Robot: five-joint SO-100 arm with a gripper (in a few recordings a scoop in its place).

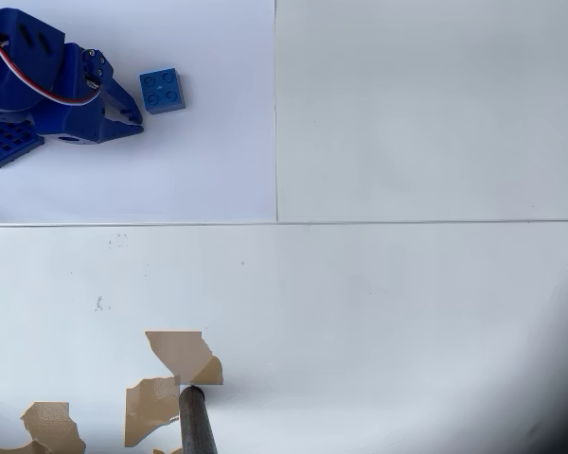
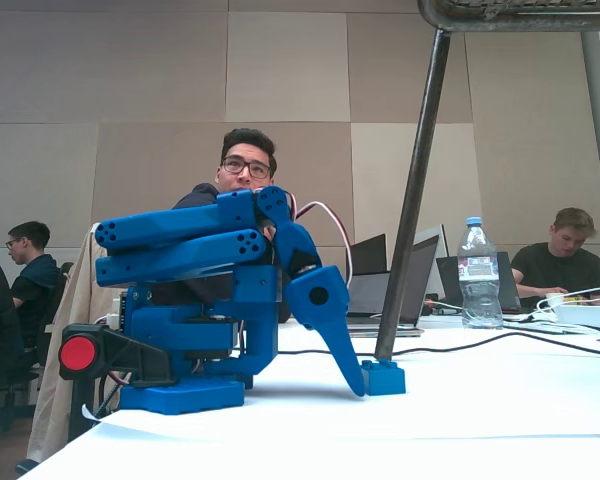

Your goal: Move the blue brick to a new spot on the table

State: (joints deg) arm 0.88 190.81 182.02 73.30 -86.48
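Apparently the claw (image 1: pixel 133 112) is sitting low on the table (image 1: pixel 379 303), empty though whether spread I cannot tell, with the blue brick (image 1: pixel 162 92) just beyond its tip, so the whole move is remaining.

One blue brick (image 1: pixel 162 92) with four studs on top is counted on the table (image 1: pixel 407 312), and one blue arm with a single gripper (image 1: pixel 133 113) is seen beside it in the overhead view. Four torn brown tape patches (image 1: pixel 183 355) are counted on the white surface, along with one dark pole (image 1: pixel 197 421) standing among them. In the fixed view, three people (image 2: pixel 242 170) are seen behind the table, and one water bottle (image 2: pixel 477 272) and at least two laptops (image 2: pixel 410 285) are counted.
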